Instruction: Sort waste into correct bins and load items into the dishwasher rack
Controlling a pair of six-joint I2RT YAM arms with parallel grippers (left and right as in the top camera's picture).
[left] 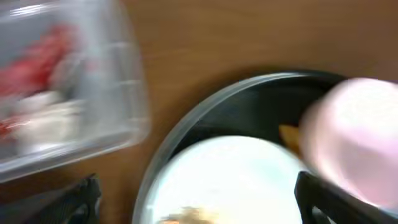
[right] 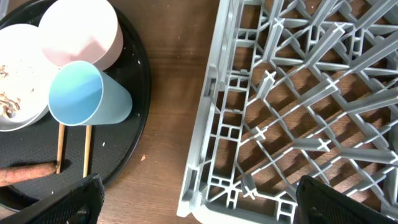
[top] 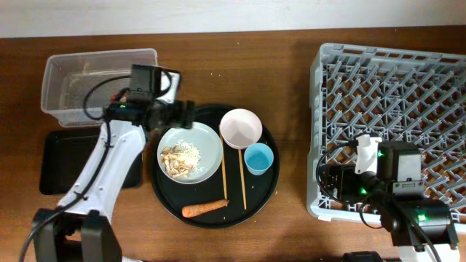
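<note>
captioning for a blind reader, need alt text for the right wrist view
A grey dish rack fills the right side. Left of it, a round black tray holds a blue cup, white bowl, plate with scraps, chopsticks and a carrot.

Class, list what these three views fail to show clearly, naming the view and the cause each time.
- Left wrist: motion blur leaves the contents of the clear tub as red and white smears.
- Overhead: the left arm covers part of the flat black tray.
- Right wrist: the frame edge cuts off the carrot.
</note>
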